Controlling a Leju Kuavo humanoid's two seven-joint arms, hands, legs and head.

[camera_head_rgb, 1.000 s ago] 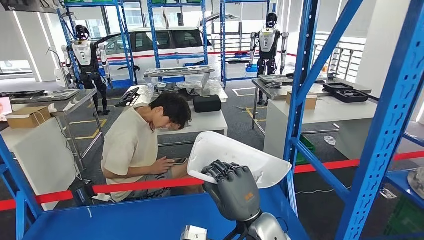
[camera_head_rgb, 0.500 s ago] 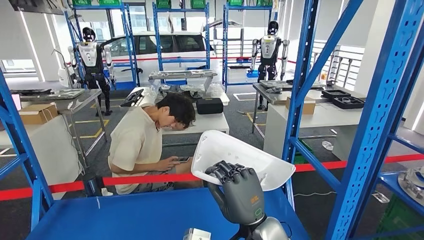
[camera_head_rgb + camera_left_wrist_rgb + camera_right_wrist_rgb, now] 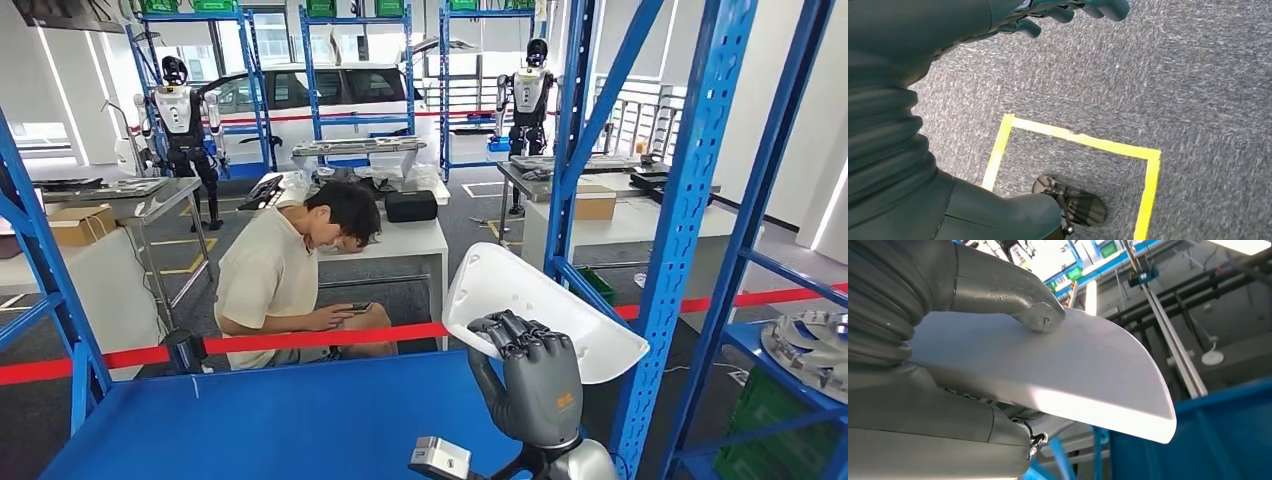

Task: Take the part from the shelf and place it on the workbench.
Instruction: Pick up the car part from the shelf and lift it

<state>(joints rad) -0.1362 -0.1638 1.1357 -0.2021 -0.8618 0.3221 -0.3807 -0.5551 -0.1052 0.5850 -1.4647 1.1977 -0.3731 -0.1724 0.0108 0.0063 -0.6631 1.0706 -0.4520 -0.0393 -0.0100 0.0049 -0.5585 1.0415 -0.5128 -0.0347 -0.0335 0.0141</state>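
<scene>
From the head view we see the right robot hand (image 3: pixel 530 375) raised above the blue shelf (image 3: pixel 280 420), its dark fingers (image 3: pixel 515 335) curled over the near edge of the white part (image 3: pixel 540 305). The part is off the shelf board, lifted beside the blue upright (image 3: pixel 680 240) at the shelf's right end. Behind the shelf runs a red tape (image 3: pixel 320 338), and just past it one person (image 3: pixel 290 270) sits bent over a phone. Further behind the shelf we count two standing humanoid robots (image 3: pixel 180 110), one white van (image 3: pixel 310 90) and several white surfaces, one carrying a black case (image 3: pixel 412 205).

The right wrist view adds what the head view hides: the thick grey thumb (image 3: pixel 1038 315) presses on the part's broad smooth face (image 3: pixel 1073 370) while the fingers close underneath, so the grip is a firm clamp on the part. Below the part a blue shelf panel (image 3: pixel 1198 435) shows.

In the left wrist view the left robot hand (image 3: pixel 948 30) hangs over grey carpet (image 3: pixel 1173 75) marked with one yellow tape square (image 3: pixel 1148 165). Its fingers (image 3: pixel 1068 12) curl loosely inward and hold nothing; how tightly they close we cannot tell.
</scene>
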